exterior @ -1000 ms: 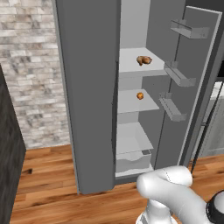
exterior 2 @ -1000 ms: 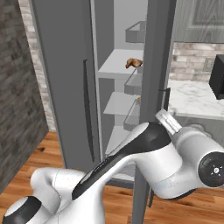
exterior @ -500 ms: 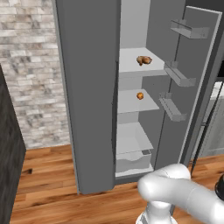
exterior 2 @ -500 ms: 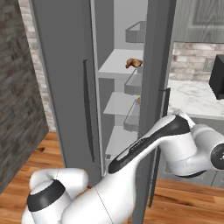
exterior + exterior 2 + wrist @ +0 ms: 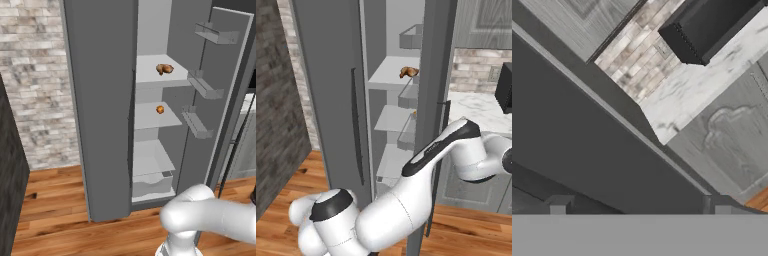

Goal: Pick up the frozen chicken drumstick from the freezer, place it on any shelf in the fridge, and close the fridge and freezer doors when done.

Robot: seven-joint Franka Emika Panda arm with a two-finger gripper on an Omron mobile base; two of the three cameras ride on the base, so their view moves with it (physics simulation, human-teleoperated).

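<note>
Resting on the upper shelf (image 5: 150, 72) of the open fridge (image 5: 150, 30), the frozen chicken drumstick (image 5: 164, 68), well above a tiny orange ball (image 5: 160, 109). Spread wide and empty, the claw (image 5: 640, 207), facing a dark door panel (image 5: 587, 145).

The fridge (image 5: 150, 90) stands open, its door (image 5: 220, 95) flanking the right side of the way in.

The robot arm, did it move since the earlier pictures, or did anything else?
The arm swung farther right and its elbow rose higher; nothing was grabbed or let go. The chicken drumstick stayed on its fridge shelf, the orange ball below it, and the fridge door stayed open.
</note>
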